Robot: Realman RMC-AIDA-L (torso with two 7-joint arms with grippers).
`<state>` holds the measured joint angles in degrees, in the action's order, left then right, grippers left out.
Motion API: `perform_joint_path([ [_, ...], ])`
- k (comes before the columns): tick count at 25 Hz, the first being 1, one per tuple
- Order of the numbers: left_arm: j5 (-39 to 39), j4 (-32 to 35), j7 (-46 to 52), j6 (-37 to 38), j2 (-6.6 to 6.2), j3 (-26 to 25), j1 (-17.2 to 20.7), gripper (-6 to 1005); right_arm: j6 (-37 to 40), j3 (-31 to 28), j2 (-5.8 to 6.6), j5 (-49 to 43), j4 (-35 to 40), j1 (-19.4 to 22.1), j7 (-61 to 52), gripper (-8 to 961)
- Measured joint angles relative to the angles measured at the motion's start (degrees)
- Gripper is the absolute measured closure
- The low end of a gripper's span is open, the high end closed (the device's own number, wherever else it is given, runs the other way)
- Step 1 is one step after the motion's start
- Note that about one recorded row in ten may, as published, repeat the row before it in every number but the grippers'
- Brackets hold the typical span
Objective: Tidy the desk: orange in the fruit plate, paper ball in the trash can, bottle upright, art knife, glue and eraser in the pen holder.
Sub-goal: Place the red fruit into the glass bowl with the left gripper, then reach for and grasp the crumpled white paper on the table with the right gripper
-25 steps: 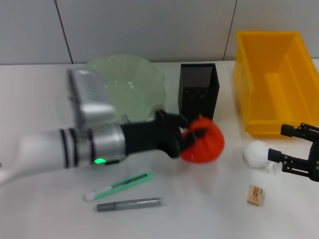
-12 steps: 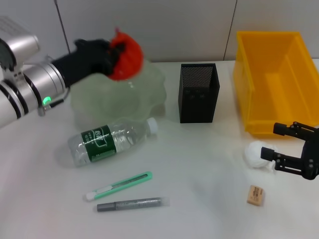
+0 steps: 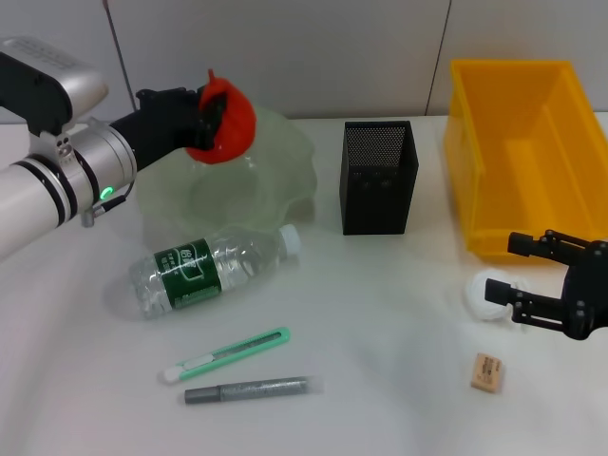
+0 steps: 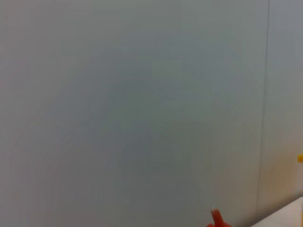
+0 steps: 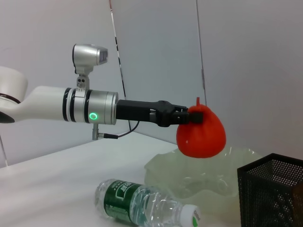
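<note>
Head view: left hand (image 3: 201,119) grips the orange (image 3: 224,122) above the fruit plate (image 3: 285,161), poised to drop; right hand (image 3: 556,294) hovers open by the paper ball (image 3: 489,293).

green bottle label (image 3: 187,271), print too small to read

A robotics lab or test room set up as a mock office desk. A plain white counter (image 3: 399,313) stands against bare grey wall panels (image 3: 285,47) with visible seams. Staged desk items sit on it: a black mesh pen holder (image 3: 378,177) and a yellow plastic bin (image 3: 522,161) at the far right corner.
</note>
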<state>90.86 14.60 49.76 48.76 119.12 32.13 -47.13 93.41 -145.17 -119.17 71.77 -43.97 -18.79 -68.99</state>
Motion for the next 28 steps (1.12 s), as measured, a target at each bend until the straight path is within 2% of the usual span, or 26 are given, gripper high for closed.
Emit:
perform_joint_path([
  [1,-0.02,-0.21,-0.01,0.41,0.00,0.09,0.10,898,-0.02,0.02,0.01,-0.03,0.07,-0.10,0.00,186],
  [6,-0.07,-0.33,-0.02,2.57,-0.16,0.11,0.86,719,-0.08,0.12,0.12,-0.16,0.42,-0.34,-0.51,186],
  [9,-0.20,0.02,-0.02,5.13,-0.26,-0.13,1.68,645,-0.18,0.15,0.27,-0.19,0.12,-0.63,-3.41,186],
  [12,-2.02,0.77,-2.05,14.35,-0.30,-0.23,5.51,570,0.74,0.12,0.55,-0.27,-2.13,-0.89,-8.30,186],
  [13,-2.02,0.77,-2.05,14.35,-0.30,-0.23,5.51,546,2.94,0.15,0.64,-1.04,-6.52,-0.97,-13.83,186],
  [14,-2.02,0.77,-2.05,14.35,-0.30,-0.23,5.51,521,2.94,0.15,0.64,-1.04,-6.52,-0.97,-13.83,185],
  [15,-2.45,0.63,-3.88,17.54,-0.29,-0.14,6.90,496,4.08,0.15,0.67,-1.60,-9.28,-1.17,-16.94,185],
  [16,-2.45,0.63,-3.88,17.54,-0.29,-0.14,6.90,456,5.32,0.21,0.66,-2.06,-11.94,-1.36,-19.87,185],
  [17,-2.64,-0.90,-8.52,24.14,-0.18,0.02,10.67,417,6.89,0.42,0.75,-2.61,-15.45,-1.66,-23.68,185],
  [18,-2.55,-1.87,-9.58,26.23,-0.18,0.22,12.37,377,8.20,0.83,0.93,-3.22,-18.38,-1.94,-27.53,185],
  [20,-2.55,-1.87,-9.58,26.23,-0.18,0.22,12.37,299,10.51,2.66,1.59,-5.15,-25.76,-2.61,-36.18,185],
  [21,-2.53,-2.32,-9.93,27.20,-0.21,0.56,13.40,259,11.48,4.46,2.03,-7.17,-30.23,-3.11,-41.39,185],
  [22,-2.37,-3.47,-11.18,28.20,-0.22,2.13,16.46,241,12.09,6.31,2.50,-9.35,-34.35,-3.67,-46.41,186],
  [23,-2.35,-3.74,-11.42,28.24,-0.21,2.53,16.83,224,12.42,10.97,3.43,-15.05,-41.39,-5.25,-55.35,187],
  [24,-2.36,-4.10,-11.84,28.33,-0.22,3.21,17.33,206,12.42,10.97,3.43,-15.05,-41.39,-5.25,-55.35,188],
  [27,-2.36,-4.56,-12.24,28.44,-0.25,4.54,17.93,153,12.69,18.06,4.51,-24.36,-48.57,-8.78,-68.09,190],
  [28,-2.35,-4.71,-12.34,28.52,-0.25,5.68,18.26,154,12.91,22.39,5.00,-28.65,-49.71,-11.41,-74.39,191],
])
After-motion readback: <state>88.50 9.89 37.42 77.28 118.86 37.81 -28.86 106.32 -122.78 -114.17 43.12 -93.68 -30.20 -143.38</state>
